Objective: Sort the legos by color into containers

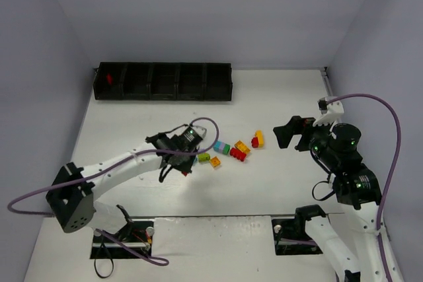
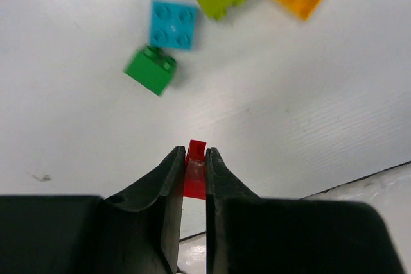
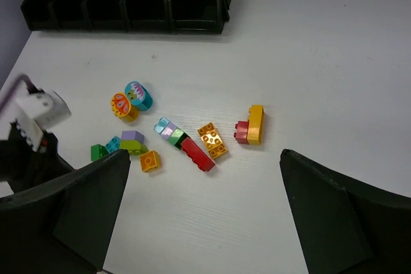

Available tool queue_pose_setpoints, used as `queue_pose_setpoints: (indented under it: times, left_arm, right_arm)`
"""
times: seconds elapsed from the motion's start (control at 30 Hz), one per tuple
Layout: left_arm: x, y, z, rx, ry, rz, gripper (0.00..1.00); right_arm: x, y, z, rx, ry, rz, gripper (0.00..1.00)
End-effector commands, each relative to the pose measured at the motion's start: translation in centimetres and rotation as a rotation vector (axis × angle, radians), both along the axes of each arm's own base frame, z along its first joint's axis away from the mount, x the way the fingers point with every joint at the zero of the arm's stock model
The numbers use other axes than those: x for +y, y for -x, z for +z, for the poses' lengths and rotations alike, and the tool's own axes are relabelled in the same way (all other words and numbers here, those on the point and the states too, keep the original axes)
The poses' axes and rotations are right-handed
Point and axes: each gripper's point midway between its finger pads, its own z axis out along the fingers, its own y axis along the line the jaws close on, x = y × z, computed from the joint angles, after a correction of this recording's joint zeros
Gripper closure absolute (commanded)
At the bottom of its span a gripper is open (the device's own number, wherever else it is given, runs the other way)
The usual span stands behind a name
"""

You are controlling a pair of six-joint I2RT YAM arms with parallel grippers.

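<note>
White table (image 1: pixel 277 97); left gripper (image 2: pixel 194 153) pinches red lego (image 2: pixel 194 183).

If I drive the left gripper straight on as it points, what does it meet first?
The left gripper, shut on a red brick, has bare table ahead, then the cyan brick, with the green brick just beside that line. Whether it would touch the table first is unclear.
</note>
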Motion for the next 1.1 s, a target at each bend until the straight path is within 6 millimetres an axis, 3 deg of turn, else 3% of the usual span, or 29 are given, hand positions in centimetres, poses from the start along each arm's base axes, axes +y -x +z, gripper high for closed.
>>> queue_pose_setpoints:
  times: [0.0,0.03,0.07,0.13,0.17,0.23,0.27,0.33,0.37,0.43,0.47,0.53,0.57,0.6,0.67,0.7,0.8,1.0,1.07]
  left_arm:
    - [1.3,-3.7,6.6,-0.150,0.056,0.072,1.00]
    - [1.5,-5.1,8.5,-0.196,0.082,0.089,1.00]
    - [3.3,-6.9,9.7,-0.234,0.077,0.128,1.00]
    - [5.1,-10.1,12.3,-0.317,0.082,0.169,1.00]
    - [7.9,-12.3,13.2,-0.352,0.071,0.254,1.00]
    - [10.2,-16.3,15.4,-0.449,0.081,0.337,1.00]
    - [12.9,-18.9,16.8,-0.519,0.081,0.406,1.00]
    - [15.1,-22.6,18.6,-0.598,0.091,0.472,1.00]
    - [17.6,-24.8,20.0,-0.663,0.104,0.538,1.00]
    - [19.7,-28.0,19.8,-0.692,0.102,0.601,1.00]
    - [21.8,-29.9,22.2,-0.771,0.112,0.653,1.00]
    - [23.8,-33.1,23.2,-0.829,0.112,0.702,1.00]
    - [24.3,-34.2,23.4,-0.844,0.112,0.714,1.00]
    - [27.3,-35.5,21.8,-0.832,0.080,0.770,1.00]
    - [29.1,-37.6,23.2,-0.900,0.099,0.811,1.00]
    - [31.0,-38.7,21.3,-0.882,0.084,0.845,1.00]
    - [33.8,-41.4,19.9,-0.912,0.074,0.903,1.00]
    - [36.5,-45.5,17.0,-0.928,0.063,0.946,0.99]
    - [36.9,-46.3,16.8,-0.941,0.092,0.951,0.91]
  right_arm:
    - [0.5,-0.8,3.0,-0.093,-0.010,0.021,0.00]
    - [0.5,-0.8,3.2,-0.099,-0.006,0.021,0.00]
    - [0.5,-0.9,3.2,-0.099,-0.004,0.018,0.00]
    - [0.6,-1.0,3.3,-0.101,0.003,0.022,0.00]
    - [0.6,-1.1,3.2,-0.098,0.005,0.019,0.00]
    - [0.7,-1.2,3.1,-0.096,0.008,0.024,0.00]
    - [0.8,-1.4,2.9,-0.090,0.008,0.025,0.00]
    - [0.8,-1.6,2.6,-0.079,0.010,0.025,0.00]
    - [0.9,-1.7,2.5,-0.075,0.007,0.028,0.00]
    - [1.0,-1.9,2.2,-0.064,0.008,0.031,0.00]
    - [1.1,-2.1,2.0,-0.054,0.007,0.031,0.00]
    - [1.1,-2.5,1.7,-0.044,0.010,0.027,0.00]
    - [1.1,-2.6,1.7,-0.041,0.012,0.024,0.00]
    - [1.1,-2.7,1.6,-0.037,0.011,0.024,0.00]
    - [1.0,-3.0,1.5,-0.029,0.014,0.017,0.00]
    - [1.0,-3.1,1.4,-0.026,0.012,0.014,0.00]
    - [1.1,-3.2,1.2,-0.012,-0.002,0.005,0.00]
    - [1.7,-3.1,0.9,0.019,-0.042,0.021,0.00]
    - [1.9,-3.0,0.9,0.024,-0.056,0.028,0.00]
